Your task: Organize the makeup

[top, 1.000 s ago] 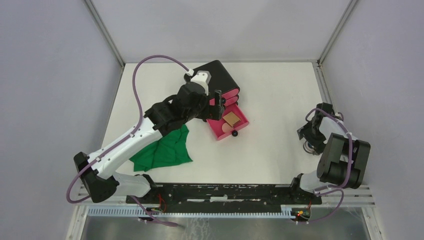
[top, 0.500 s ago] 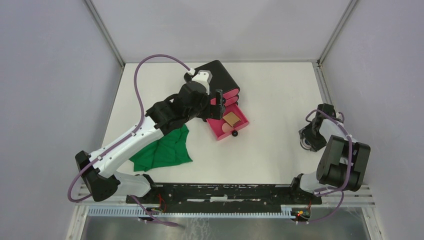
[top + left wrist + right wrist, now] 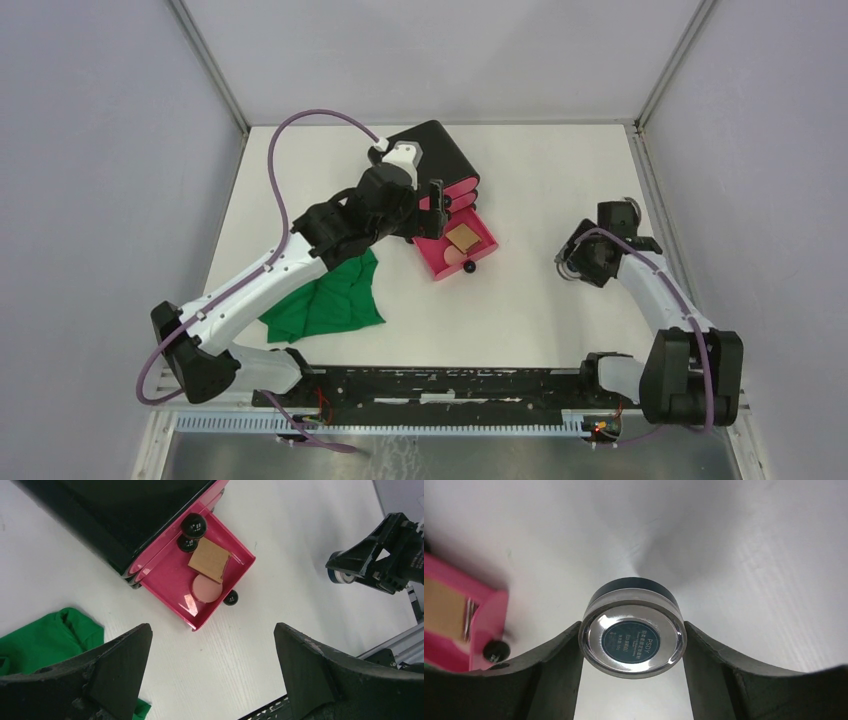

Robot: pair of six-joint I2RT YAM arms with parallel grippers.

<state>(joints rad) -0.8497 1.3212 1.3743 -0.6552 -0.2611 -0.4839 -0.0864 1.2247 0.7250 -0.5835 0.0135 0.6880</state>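
**Q:** Top view, quick?
**A:** My left tool (image 3: pixel 437 203) hangs at the front of the black box (image 3: pixel 440 150) and covers part of it. I cannot tell its jaws from up here. The bottom pink drawer (image 3: pixel 487 238) is pulled out, with the tan pad (image 3: pixel 462 238) and pink puff (image 3: pixel 455 254) inside. The green cloth (image 3: pixel 330 300) lies on the desk (image 3: pixel 540 170), partly under my left arm. My right tool (image 3: pixel 570 265) is well right of the drawer, and what it grips is too small to read here.

**Q:** Left wrist?
**A:** The left tool (image 3: pixel 212 670) has its jaws wide apart with nothing between them. Below it in the drawer (image 3: pixel 170 577), the pad (image 3: pixel 209 560) touches the puff (image 3: pixel 207 589). The upper drawers are shut, so their contents are hidden. The cloth (image 3: pixel 45 635) is cut off by my finger. The right tool (image 3: pixel 347 570) shows at far right, with the compact (image 3: pixel 338 576) mostly hidden in it.

**Q:** Right wrist?
**A:** The right tool (image 3: pixel 632 632) is clamped on the compact (image 3: pixel 632 642), with both fingers (image 3: pixel 554 675) against its rim. The compact has a clear lid and a dark label with tiny print. I cannot tell whether it touches the desk (image 3: pixel 749 555). The drawer corner (image 3: pixel 491 607), the pad (image 3: pixel 441 607) and a knob (image 3: pixel 496 650) are blurred, and the drawer and pad are cut off at the left edge.
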